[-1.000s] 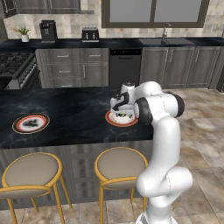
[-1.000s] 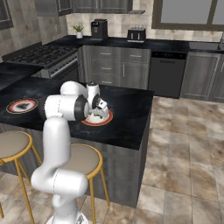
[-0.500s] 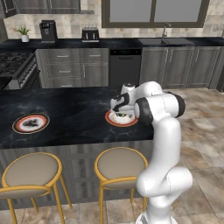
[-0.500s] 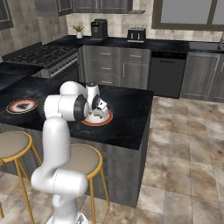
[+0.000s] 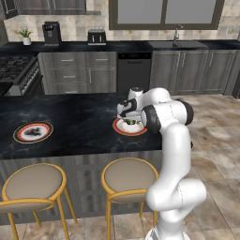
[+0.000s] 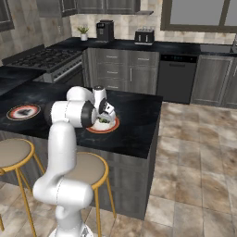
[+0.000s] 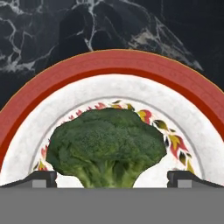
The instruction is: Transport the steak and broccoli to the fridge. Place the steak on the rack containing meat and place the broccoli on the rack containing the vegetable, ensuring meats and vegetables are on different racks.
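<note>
In the hand view, two dark fingertips [image 7: 41, 178] rise wide apart at the bottom corners, the gripper [image 7: 112, 180] open with the broccoli [image 7: 106, 146] between them at lower center, stem down, untouched as far as can be seen. The broccoli sits on a red-rimmed white plate [image 7: 109, 65] with a leaf pattern, on the black marble island counter [image 7: 43, 30].

In the left base view, two round stools [image 5: 127, 175] stand at the bottom, the gripper [image 5: 127, 116] hangs over the plate [image 5: 121, 129] at center, and a second plate [image 5: 33, 131] lies at left. Cabinets and a dishwasher [image 5: 133, 73] line the top.
</note>
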Robot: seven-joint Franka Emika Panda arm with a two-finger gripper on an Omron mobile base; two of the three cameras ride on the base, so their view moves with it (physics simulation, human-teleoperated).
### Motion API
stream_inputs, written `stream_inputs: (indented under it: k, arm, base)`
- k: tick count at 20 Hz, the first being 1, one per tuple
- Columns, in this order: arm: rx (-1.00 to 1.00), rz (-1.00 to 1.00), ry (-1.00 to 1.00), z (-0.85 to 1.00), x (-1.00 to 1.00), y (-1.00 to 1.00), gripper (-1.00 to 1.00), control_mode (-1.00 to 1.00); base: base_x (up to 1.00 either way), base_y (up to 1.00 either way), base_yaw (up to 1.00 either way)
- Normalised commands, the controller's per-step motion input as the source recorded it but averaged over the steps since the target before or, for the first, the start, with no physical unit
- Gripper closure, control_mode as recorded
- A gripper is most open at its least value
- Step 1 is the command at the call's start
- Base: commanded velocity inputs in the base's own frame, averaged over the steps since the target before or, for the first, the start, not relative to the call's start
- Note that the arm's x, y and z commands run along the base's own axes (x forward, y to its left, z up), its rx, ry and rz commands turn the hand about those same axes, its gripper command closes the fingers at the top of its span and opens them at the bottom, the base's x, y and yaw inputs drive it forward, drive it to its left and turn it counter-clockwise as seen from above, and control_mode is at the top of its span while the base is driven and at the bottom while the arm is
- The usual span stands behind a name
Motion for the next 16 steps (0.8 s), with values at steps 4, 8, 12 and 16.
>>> stream_inputs:
  k: [4, 8, 12, 16]
  arm:
    - [0.00, -0.01, 0.01, -0.08, -0.10, 0.00, -1.00, -1.00]
    - [0.00, -0.01, 0.01, -0.02, 0.00, 0.00, 1.00, -1.00]
    - [0.00, -0.02, 0.00, 0.00, 0.00, 0.00, 1.00, -1.00]
    - [0.00, -0.02, 0.00, 0.00, 0.00, 0.00, 1.00, -1.00]
  base:
    - [0.00, 0.00, 0.00]
    - [0.00, 0.00, 0.00]
    - [0.00, 0.00, 0.00]
    - [0.00, 0.00, 0.00]
